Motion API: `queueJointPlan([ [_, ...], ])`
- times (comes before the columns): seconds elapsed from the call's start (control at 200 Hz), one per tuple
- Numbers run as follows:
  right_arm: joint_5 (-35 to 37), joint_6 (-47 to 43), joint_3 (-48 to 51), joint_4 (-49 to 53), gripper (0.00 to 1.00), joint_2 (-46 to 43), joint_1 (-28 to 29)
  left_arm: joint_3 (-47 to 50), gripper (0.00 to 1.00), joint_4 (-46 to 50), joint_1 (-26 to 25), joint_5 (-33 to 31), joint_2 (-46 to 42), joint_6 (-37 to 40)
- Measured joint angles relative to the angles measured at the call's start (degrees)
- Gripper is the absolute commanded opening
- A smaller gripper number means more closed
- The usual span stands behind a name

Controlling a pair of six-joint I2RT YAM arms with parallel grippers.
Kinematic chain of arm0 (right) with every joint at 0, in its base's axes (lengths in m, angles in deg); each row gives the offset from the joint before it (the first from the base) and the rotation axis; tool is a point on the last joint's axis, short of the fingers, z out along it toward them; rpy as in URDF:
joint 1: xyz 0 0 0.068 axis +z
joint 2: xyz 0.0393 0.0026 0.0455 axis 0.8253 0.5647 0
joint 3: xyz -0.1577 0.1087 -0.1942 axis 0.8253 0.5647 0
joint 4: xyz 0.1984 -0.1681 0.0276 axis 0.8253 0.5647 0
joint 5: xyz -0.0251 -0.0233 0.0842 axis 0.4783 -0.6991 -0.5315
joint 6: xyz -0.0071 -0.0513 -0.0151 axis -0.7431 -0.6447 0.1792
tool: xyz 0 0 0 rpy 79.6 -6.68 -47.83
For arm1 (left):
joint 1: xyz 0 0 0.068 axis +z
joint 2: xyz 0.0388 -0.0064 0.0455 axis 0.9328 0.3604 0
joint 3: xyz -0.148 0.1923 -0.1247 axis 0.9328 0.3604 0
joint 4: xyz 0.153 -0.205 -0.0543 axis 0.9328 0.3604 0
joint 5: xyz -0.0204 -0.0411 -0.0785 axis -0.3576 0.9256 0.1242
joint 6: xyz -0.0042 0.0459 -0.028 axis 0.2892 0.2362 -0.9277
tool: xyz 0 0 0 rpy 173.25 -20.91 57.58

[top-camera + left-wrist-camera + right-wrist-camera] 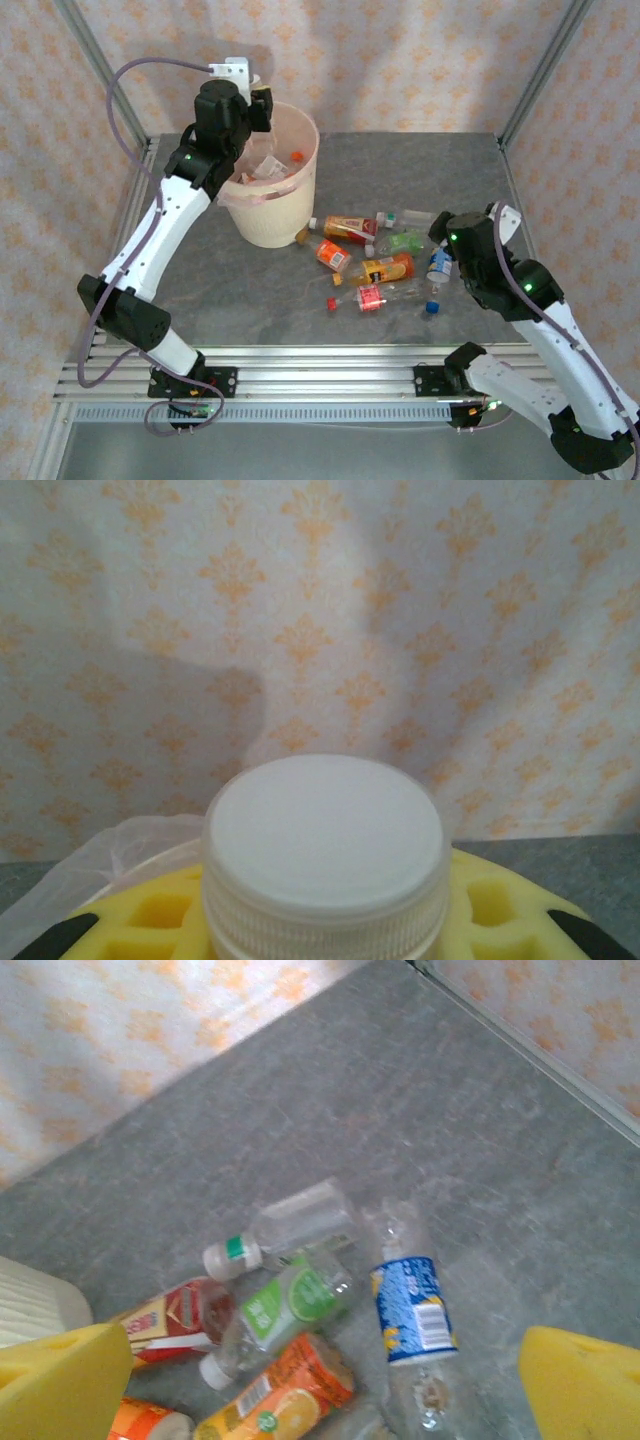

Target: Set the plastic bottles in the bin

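The cream-white bin [283,215] with its pink liner stands at the back left, and bottles lie inside it. My left gripper [260,104] hangs over the bin's far rim, shut on a bottle whose white cap [325,830] sticks up between the yellow pads [150,920]. Several bottles lie on the table right of the bin: a clear one [300,1218], a green-labelled one [285,1305], a blue-labelled one [412,1310], an orange one [290,1395] and a red one [175,1320]. My right gripper [442,250] hovers open above them, its pads [60,1380] wide apart.
The grey table [420,170] is fenced by metal frame posts [535,75] and patterned curtain walls. A bottle with a blue cap [432,307] and one with a red cap [331,303] lie near the front edge. The bin's side [30,1305] shows left of the bottle pile.
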Motion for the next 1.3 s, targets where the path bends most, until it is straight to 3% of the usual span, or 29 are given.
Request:
queueJointPlan([
  [0.515, -13.90, 0.42, 13.53, -1.25, 0.99, 2.67, -11.56, 9.49, 0.30, -9.99, 0.00, 1.31, 3.76, -1.40],
  [0.751, -20.37, 0.42, 19.08, -4.81, 0.99, 4.00, -14.97, 9.70, 0.63, -11.87, 0.00, 1.70, 7.06, -2.97],
  [0.881, -21.68, 0.42, 20.41, -5.79, 0.98, 4.04, -15.43, 9.25, 0.72, -11.93, 0.00, 1.99, 8.26, -3.85],
  [1.301, -22.77, 0.39, 21.42, -7.63, 0.93, 5.95, -15.43, 2.99, 0.77, -9.05, 0.61, -1.22, 9.70, -4.13],
])
